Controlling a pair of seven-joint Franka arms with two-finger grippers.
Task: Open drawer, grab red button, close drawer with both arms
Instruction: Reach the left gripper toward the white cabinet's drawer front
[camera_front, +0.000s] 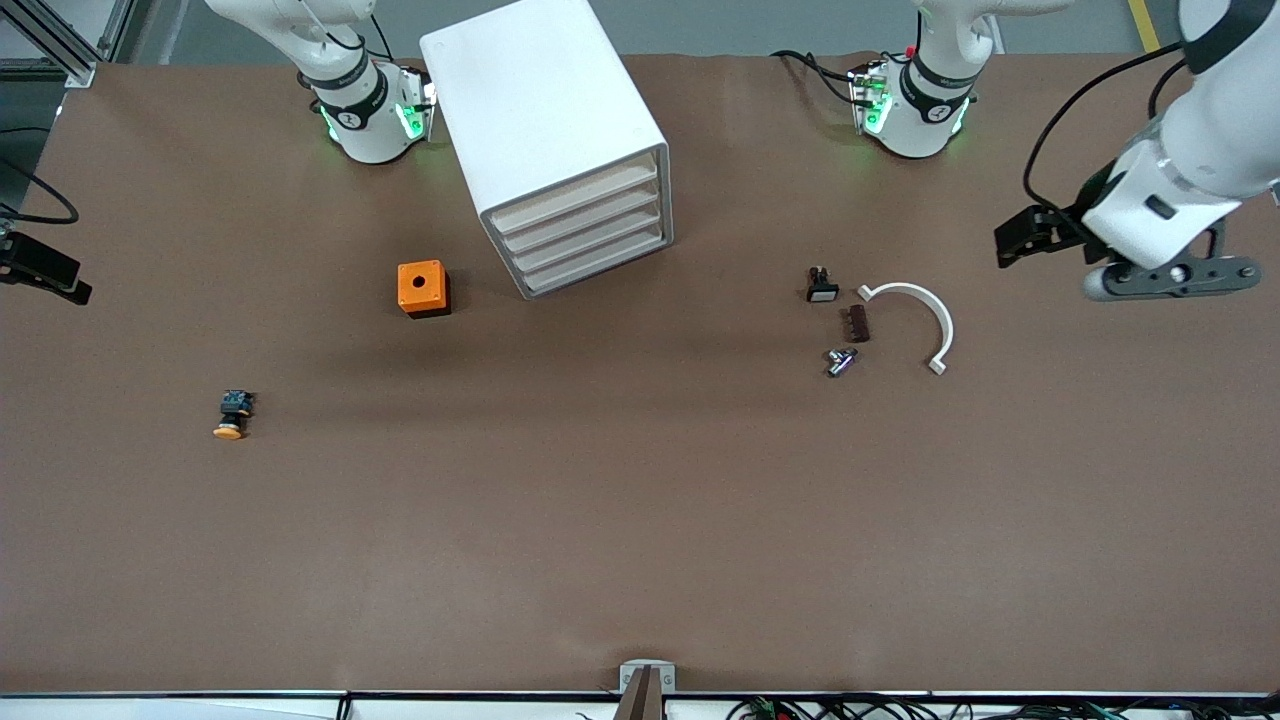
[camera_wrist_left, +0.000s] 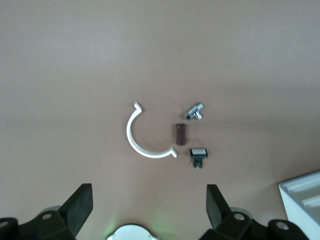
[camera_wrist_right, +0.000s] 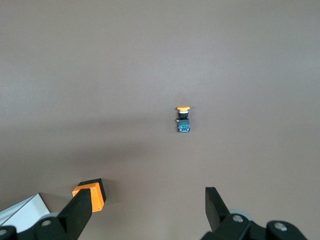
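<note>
The white cabinet stands between the two arm bases. Its top drawer is shut, like the three lower drawers. The red-capped button is not in view. My left gripper hangs over the left arm's end of the table; in the left wrist view it is open and empty. My right gripper hangs over the right arm's end of the table; in the right wrist view it is open and empty. Both grippers are well away from the cabinet.
An orange cube with a hole sits beside the cabinet. A yellow-orange-capped button lies nearer the front camera. Toward the left arm's end lie a white arc, a small white-capped part, a brown piece and a metal piece.
</note>
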